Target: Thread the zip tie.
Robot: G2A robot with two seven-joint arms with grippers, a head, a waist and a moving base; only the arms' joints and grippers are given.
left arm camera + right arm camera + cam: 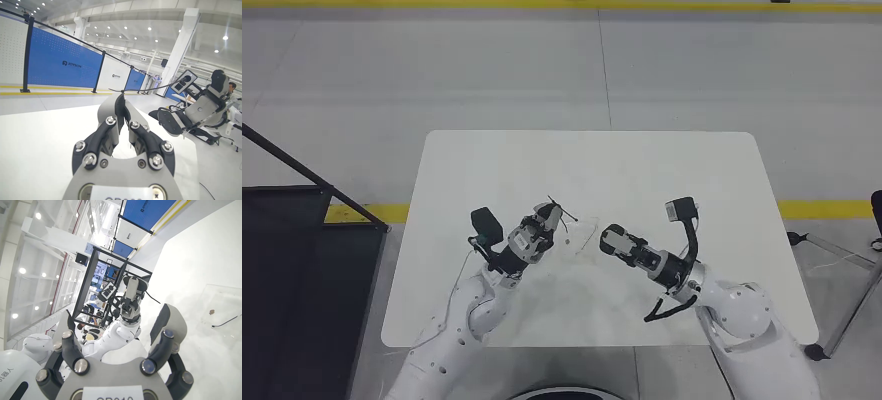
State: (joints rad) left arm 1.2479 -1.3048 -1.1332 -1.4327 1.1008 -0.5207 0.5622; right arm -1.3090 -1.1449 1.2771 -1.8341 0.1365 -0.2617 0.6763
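My left gripper (122, 98) is shut on a black zip tie (143, 89), pinched just under its head. The strap runs sideways out of the fingers, above the white table (692, 180). From above, that gripper (547, 220) sits left of the table's middle, with the tie (560, 211) sticking out of its tip. My right gripper (116, 313) is open and holds nothing. It (610, 240) faces the left gripper across a short gap. The right wrist view has the left gripper (132, 281) upright, the tie's strap (153, 298) curving out of it.
A clear flat sheet (217, 298) lies on the table between the arms, and a second black zip tie (225, 324) rests on it. A black frame with dark fabric (292, 260) stands off the table's left side.
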